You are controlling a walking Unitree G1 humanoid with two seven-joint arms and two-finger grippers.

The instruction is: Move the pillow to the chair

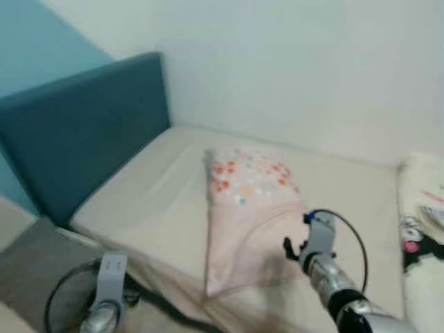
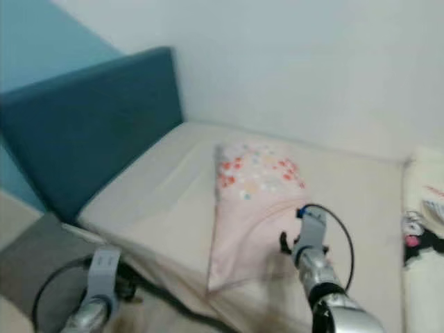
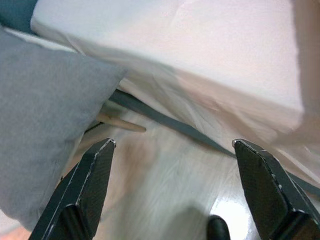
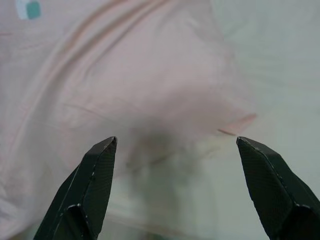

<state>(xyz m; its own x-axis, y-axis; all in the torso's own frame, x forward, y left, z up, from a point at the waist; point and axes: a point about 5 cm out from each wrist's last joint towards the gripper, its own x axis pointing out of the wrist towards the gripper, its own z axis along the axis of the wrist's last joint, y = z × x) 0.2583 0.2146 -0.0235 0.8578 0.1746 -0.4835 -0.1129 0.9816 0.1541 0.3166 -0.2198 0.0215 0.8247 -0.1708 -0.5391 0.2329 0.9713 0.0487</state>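
The pink pillow (image 1: 246,215) is lying on the bed (image 1: 149,201), untouched, directly beneath the right gripper (image 4: 177,187), which is hovering wide open and holding nothing. The left gripper (image 3: 172,192) is hanging open beside the bed. Grasping, lifting and carrying all remain.

I am looking into a home bedroom: a bed (image 1: 159,201) with cream sheets is sitting against a teal padded headboard (image 1: 83,132), a floral pink pillow (image 1: 250,208) and a cartoon-print blanket (image 1: 423,229) are lying on it.
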